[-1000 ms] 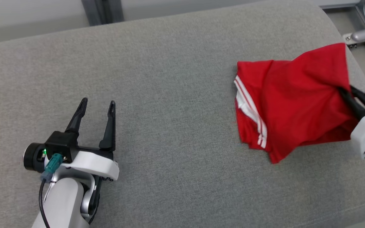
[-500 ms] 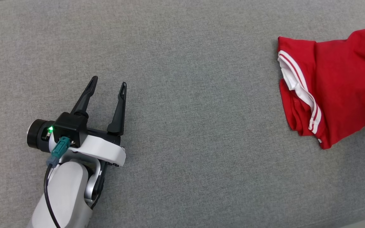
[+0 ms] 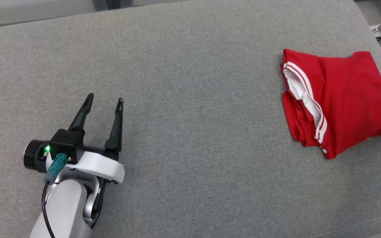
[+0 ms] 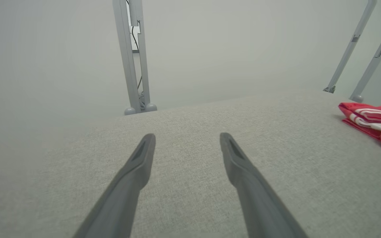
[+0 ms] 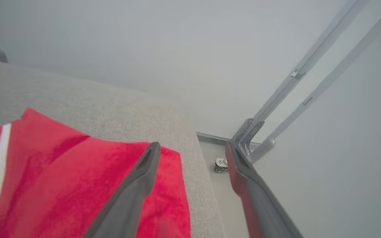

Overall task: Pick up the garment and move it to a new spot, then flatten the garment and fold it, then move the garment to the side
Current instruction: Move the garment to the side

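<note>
Garment (image 3: 346, 96) — red with white-striped trim, folded into a compact stack — lies at the right end of the grey padded surface (image 3: 190, 99). It is close to the right edge and well apart from your left gripper (image 3: 105, 98). The striped edge faces the middle of the surface.

Right gripper (image 5: 192, 147): fingers spread, nothing between them. In the right wrist view one finger crosses in front of the red cloth and the other stands over the floor beyond the edge. I cannot tell whether either one touches the fabric. Judgement: spread fingers at a settled stack read as a release, so your move-to-the-side step looks done or nearly so.

Left gripper: fingers spread and empty, low over bare upholstery on the left half. Judgement: it is parked there so it cannot drag the stack.

Containers: the padded surface is the only bearer here. It carries the one garment, lying loose on top, not inside anything.

Advice — draw the right arm straight off. A sideways exit could snag the top layer.
</note>
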Tool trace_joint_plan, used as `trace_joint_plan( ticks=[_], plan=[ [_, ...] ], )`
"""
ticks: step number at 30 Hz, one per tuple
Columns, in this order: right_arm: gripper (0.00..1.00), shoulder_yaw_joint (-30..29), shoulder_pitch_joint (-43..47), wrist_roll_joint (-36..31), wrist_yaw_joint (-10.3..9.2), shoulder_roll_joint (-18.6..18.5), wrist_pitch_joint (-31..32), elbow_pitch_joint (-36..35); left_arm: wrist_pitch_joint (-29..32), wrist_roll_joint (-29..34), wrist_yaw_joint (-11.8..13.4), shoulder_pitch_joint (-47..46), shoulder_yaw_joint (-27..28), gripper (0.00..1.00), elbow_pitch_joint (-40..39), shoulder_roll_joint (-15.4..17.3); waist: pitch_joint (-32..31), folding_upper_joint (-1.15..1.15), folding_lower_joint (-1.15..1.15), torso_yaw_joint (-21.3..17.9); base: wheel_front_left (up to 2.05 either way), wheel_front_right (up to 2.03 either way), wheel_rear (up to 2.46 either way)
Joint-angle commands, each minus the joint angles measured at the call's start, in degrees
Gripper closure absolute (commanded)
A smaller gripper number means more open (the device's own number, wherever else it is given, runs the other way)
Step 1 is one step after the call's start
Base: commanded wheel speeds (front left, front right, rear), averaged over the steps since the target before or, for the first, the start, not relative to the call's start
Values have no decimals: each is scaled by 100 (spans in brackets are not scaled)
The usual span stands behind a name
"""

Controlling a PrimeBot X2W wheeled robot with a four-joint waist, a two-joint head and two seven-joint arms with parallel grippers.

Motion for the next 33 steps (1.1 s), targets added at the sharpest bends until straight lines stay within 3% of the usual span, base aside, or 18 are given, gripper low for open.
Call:
trace_joint_plan(
  ticks=[1,9,14,22,33],
  plan=[
    [0,-203,273,88,-1,235,-125,-467,-32,-43,67,114,55,0,22,30,-188,0,0,40,0,0,0],
    [0,-229,1412,424,-1,1273,-198,-2820,-86,-201,276,414,264,0,4,47,-589,0,0,360,0,0,0],
    [0,56,1899,515,-1,1694,-84,-3707,-119,-301,407,616,441,0,-55,91,-836,0,0,621,0,0,0],
    [0,354,2448,660,-1,1992,-81,-4049,-156,-378,515,922,612,0,-218,163,-1168,0,0,905,0,0,0],
    [0,171,3256,526,-1,2133,-3,-3997,-90,-393,608,1624,540,0,-622,203,-1777,0,0,930,0,0,0]
  ],
)
